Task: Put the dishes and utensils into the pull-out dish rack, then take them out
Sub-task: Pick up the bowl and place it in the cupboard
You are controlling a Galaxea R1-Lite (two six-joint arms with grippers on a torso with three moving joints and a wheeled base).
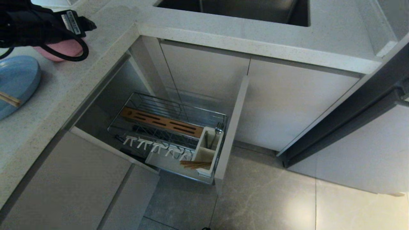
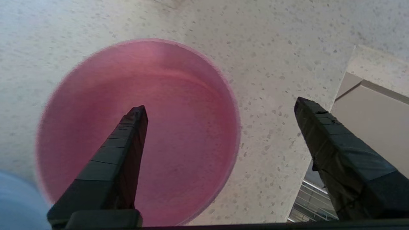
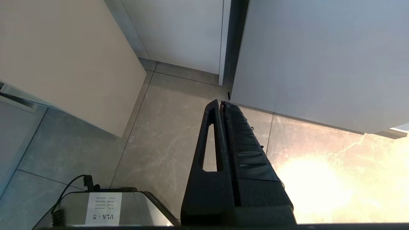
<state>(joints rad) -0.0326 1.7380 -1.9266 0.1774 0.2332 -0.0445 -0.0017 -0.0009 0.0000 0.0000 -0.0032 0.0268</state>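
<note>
Nearest us, the right gripper (image 3: 222,103) hangs parked over the floor tiles beside the cabinet doors, fingers pressed together, holding nothing.

Next out is the rack (image 1: 169,127), pulled open below the counter (image 1: 105,57). We see no bowl or plate in it: only the wooden strip, the white pegs and the caddy (image 1: 207,150), with what looks like a fork standing in the caddy and some light-brown sticks lying low at its near side, possibly chopsticks.

Farther off, on the counter at our left, sits the blue plate (image 1: 17,83) with a chopstick (image 1: 9,99) lying across it. Just beyond it is the pink bowl (image 2: 137,131), upright on the counter. The left gripper (image 2: 220,108) hangs over it with fingers spread wide, one finger above the bowl's inside and the other above bare counter outside the rim, gripping nothing.

We judge loading to be still under way: bowl and plate are on the counter, yet to go into the rack.
</note>
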